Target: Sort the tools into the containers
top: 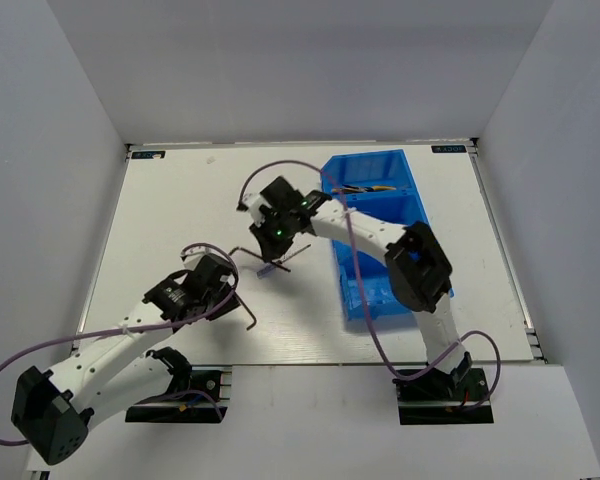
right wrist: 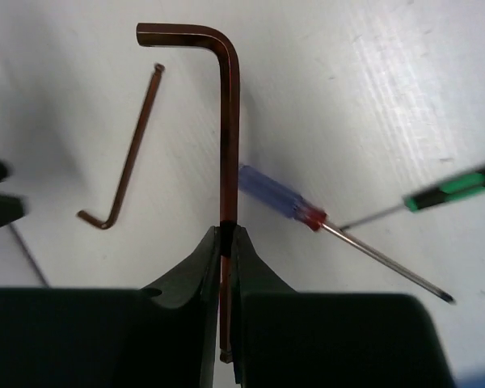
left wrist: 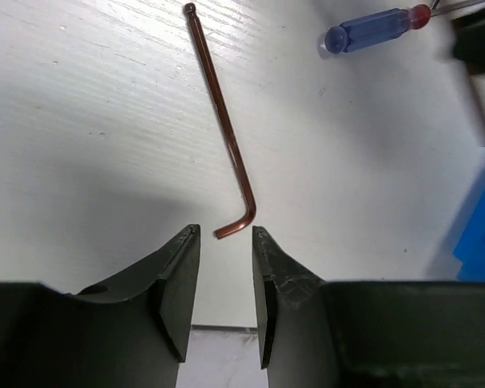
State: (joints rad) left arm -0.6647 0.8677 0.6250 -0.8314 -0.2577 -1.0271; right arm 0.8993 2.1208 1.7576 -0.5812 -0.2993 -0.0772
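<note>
Pinching the large hex key (right wrist: 229,137) near the end of its long arm, your right gripper (right wrist: 225,234) is pressed tight on it. Most of the shaft and the bend stick out ahead of the fingers, apparently lifted off the table (top: 180,200). That grip is your first risk. With so much steel overhanging, the key may swivel between the pads or slide out on the way to the blue bin (top: 370,157), which runs along the table's right side. The bent end could also snag the bin wall if you come in low.

Your left gripper (left wrist: 225,250) stands partly spread with nothing between its fingers. It hangs just short of the short leg of the slim hex key (left wrist: 226,129), which lies flat on the table toward the near edge, left of the bin. A key that thin is easy to miss. The fingertips may push it away or squeeze only the tip and flick it aside.

The blue-handled screwdriver (right wrist: 275,196) and green-handled screwdriver (right wrist: 457,187) lie close under the right arm. A nudge would likely roll them. The two wrists also work near each other, so watch for contact.

No tool shows any brand or writing. The small labels (top: 148,154) at the table's far corners are too small to read.
</note>
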